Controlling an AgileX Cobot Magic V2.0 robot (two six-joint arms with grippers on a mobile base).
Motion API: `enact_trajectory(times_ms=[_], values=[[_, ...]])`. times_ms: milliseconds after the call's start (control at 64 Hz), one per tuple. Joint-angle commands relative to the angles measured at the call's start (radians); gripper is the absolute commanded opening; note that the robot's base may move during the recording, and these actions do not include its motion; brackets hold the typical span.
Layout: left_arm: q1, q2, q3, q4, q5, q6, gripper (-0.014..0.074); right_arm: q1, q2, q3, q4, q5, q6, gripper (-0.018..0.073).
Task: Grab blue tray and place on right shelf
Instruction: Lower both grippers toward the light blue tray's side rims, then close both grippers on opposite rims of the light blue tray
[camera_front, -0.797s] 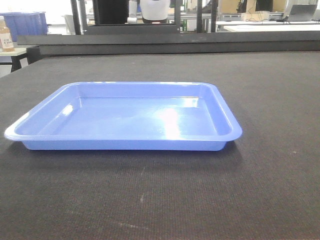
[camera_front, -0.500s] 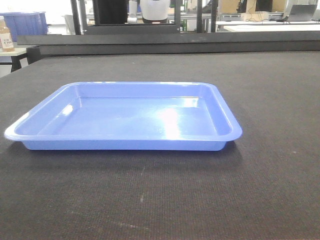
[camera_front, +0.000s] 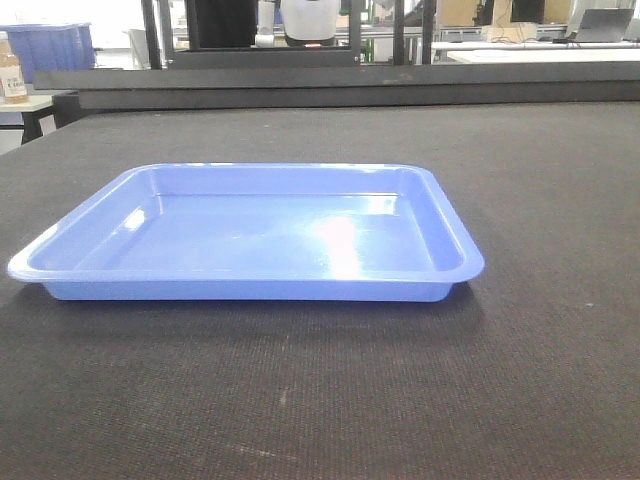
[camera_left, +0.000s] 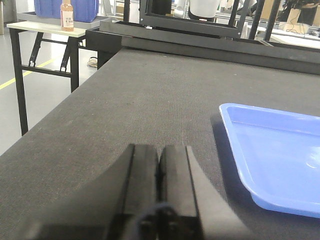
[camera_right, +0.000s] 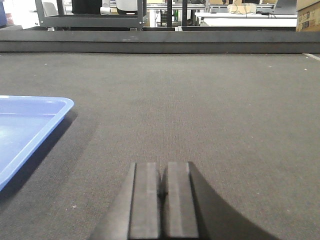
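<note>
Glossy blue tray sits flat on the counter. Your left fingers and right fingers, either side of it, are pressed together. Approach like that and you'll likely shove the slick rim away.

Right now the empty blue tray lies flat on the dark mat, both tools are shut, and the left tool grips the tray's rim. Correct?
No. The left wrist view shows the left tool shut on nothing, with bare dark mat between it and the blue tray. The rest holds: tray empty and flat, right tool also shut.
</note>
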Motion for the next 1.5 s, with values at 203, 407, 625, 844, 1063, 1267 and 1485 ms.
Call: enact_trajectory(times_ms=[203, 407, 625, 844, 1063, 1267, 1485], values=[[0.002, -0.004, -0.151, -0.008, -0.023, 0.003, -0.0048, -0.004, -0.019, -0.101, 0.042, -0.225, 0.019, 0.0051], [0.002, 0.173, -0.551, -0.001, 0.367, 0.003, 0.0003, -0.004, 0.108, -0.439, 0.068, 0.120, 0.019, 0.0099], [0.002, 0.431, -0.770, -0.022, 0.436, 0.003, 0.0342, -0.004, 0.351, -0.636, 0.068, 0.149, 0.019, 0.0473], [-0.130, 0.695, -0.907, -0.088, 0.537, 0.007, 0.0422, 0.130, 0.569, -0.792, 0.092, 0.177, 0.018, 0.0570], [-0.278, 0.920, -1.053, -0.106, 0.526, 0.060, 0.0422, 0.396, 0.840, -1.001, 0.092, 0.324, 0.018, 0.0570], [-0.304, 1.208, -1.241, -0.035, 0.730, 0.070, 0.0422, 0.484, 1.184, -1.183, 0.090, 0.461, 0.018, 0.0570], [-0.304, 1.468, -1.417, 0.116, 0.870, -0.093, 0.0422, 0.446, 1.475, -1.365, 0.090, 0.581, 0.094, 0.0570]])
